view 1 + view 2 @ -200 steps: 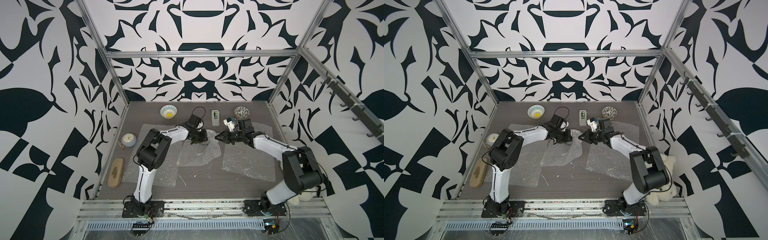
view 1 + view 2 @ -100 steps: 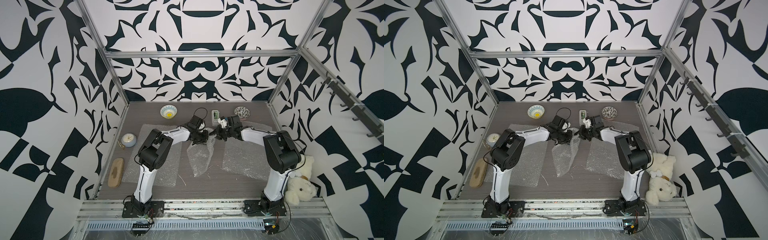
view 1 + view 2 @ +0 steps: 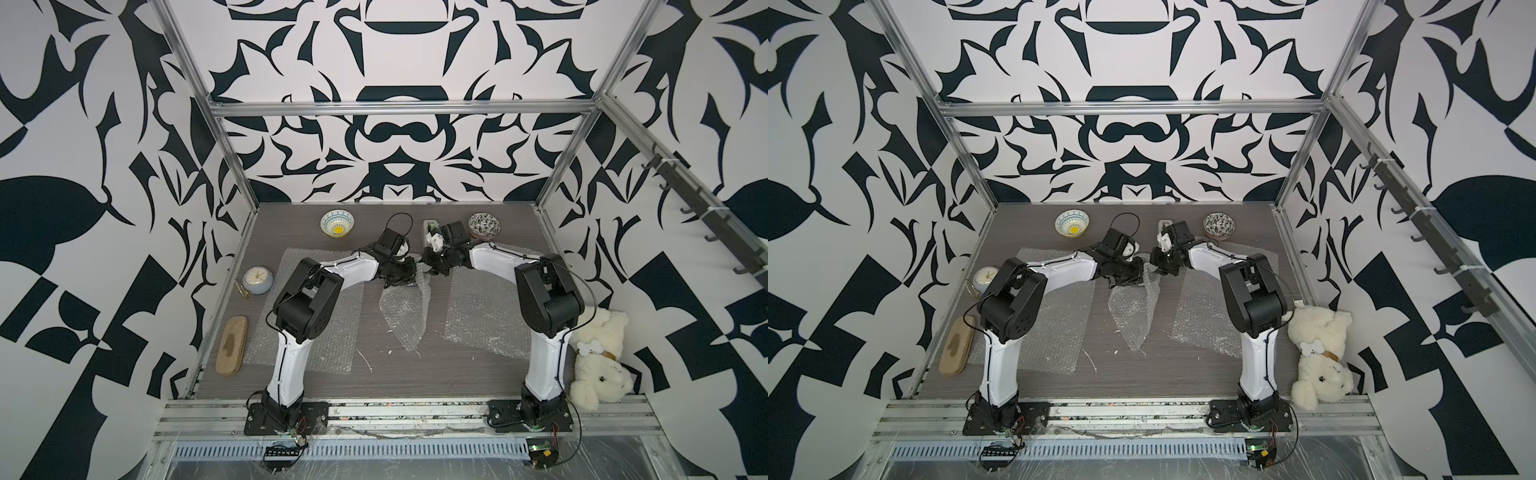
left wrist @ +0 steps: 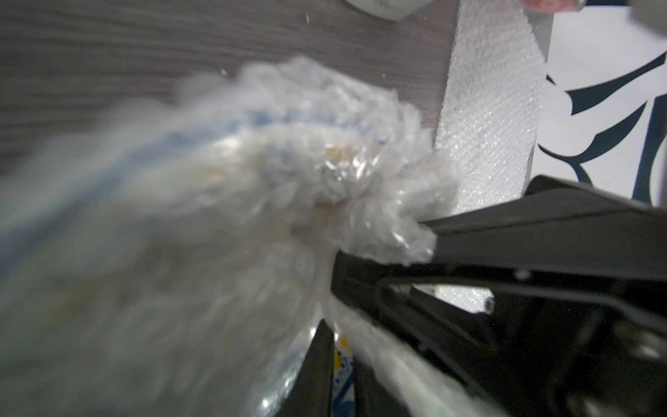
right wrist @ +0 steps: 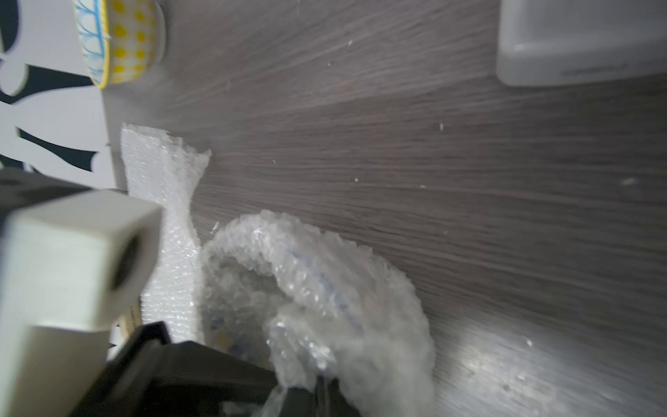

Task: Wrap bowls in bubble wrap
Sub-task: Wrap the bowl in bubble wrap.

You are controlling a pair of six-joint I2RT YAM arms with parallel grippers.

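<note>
The left pincer (image 3: 409,275) and right pincer (image 3: 432,268) both pinch the bubble wrap (image 3: 405,311) gathered over one bowl (image 4: 340,363) just under them, so the first wrapping seems nearly done, while the yellow-centred bowl (image 3: 337,222) and flowered bowl (image 3: 484,225) beyond them wait bare.

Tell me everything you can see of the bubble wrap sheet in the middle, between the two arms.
The middle bubble wrap sheet is clear, shiny bubbled film, crumpled. Its far end is bunched over a blue-and-yellow bowl that shows through it; the rest tapers toward the near edge, lying on the table. The left claw and right claw each pinch the gathered film from opposite sides.
</note>
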